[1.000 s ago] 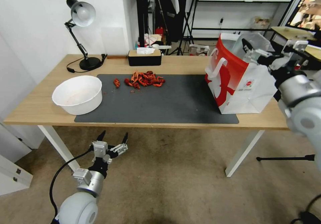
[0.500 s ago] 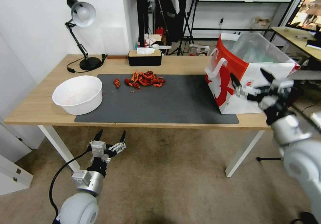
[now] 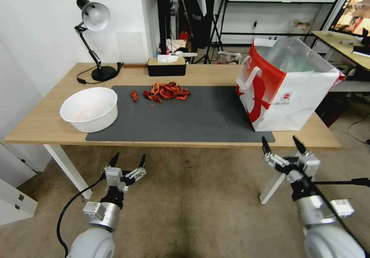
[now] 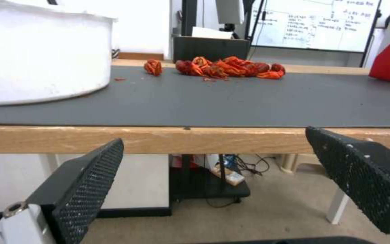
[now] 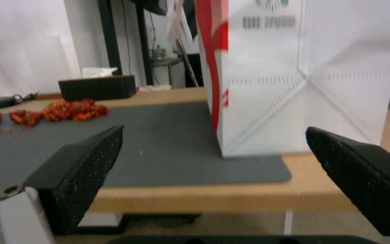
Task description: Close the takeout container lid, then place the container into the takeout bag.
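The takeout bag (image 3: 285,92), white and red with white handles, stands upright and open at the table's right end; its silvery lining shows at the mouth. The takeout container and its lid are out of view. My right gripper (image 3: 280,142) is open and empty just short of the table's front edge, in front of the bag; the right wrist view looks past its spread fingers (image 5: 82,162) at the bag's white side (image 5: 294,74). Short of the front edge on the left, my left gripper (image 3: 129,158) is also open and empty.
A grey mat (image 3: 185,115) covers the middle of the wooden table (image 3: 38,123). On it sit a large white bowl (image 3: 89,108) at the left and a pile of red dried pieces (image 3: 165,91). Behind are a black tissue box (image 3: 166,66) and a desk lamp (image 3: 94,38).
My right arm has come down from the bag's mouth, past its front face, to in front of the table's front edge. The left gripper has barely moved.
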Motion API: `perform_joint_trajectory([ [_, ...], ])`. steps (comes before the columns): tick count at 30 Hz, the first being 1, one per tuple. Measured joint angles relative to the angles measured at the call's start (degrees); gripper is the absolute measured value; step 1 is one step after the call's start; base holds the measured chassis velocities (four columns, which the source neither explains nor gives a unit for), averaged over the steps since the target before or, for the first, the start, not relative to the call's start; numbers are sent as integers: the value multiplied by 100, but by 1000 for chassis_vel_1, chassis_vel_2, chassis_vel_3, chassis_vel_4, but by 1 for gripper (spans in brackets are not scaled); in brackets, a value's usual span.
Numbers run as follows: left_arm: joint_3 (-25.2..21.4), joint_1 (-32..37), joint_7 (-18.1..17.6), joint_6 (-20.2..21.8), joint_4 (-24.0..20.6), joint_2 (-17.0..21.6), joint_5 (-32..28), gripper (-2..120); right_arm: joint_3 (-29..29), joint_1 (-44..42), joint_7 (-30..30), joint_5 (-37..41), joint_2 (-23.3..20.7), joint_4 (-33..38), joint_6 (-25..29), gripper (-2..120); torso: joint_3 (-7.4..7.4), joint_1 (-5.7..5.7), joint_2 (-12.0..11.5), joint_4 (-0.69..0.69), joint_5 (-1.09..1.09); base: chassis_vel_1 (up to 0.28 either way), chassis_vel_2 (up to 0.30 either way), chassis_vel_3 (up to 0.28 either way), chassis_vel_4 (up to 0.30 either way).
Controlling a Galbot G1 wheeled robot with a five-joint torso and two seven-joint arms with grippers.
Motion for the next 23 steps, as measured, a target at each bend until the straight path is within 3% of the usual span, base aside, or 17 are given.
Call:
perform_joint_trajectory([
  [9, -5, 56, 110, -214, 115, -27, 52, 100, -155, -104, -11, -169, 186, -293, 220, 100, 0, 1, 0, 0, 0, 0, 0, 0, 0],
  [23, -12, 64, 132, -221, 117, -27, 50, 100, -158, -92, -17, -161, 173, -295, 217, 100, 0, 1, 0, 0, 1, 0, 0, 0, 0],
])
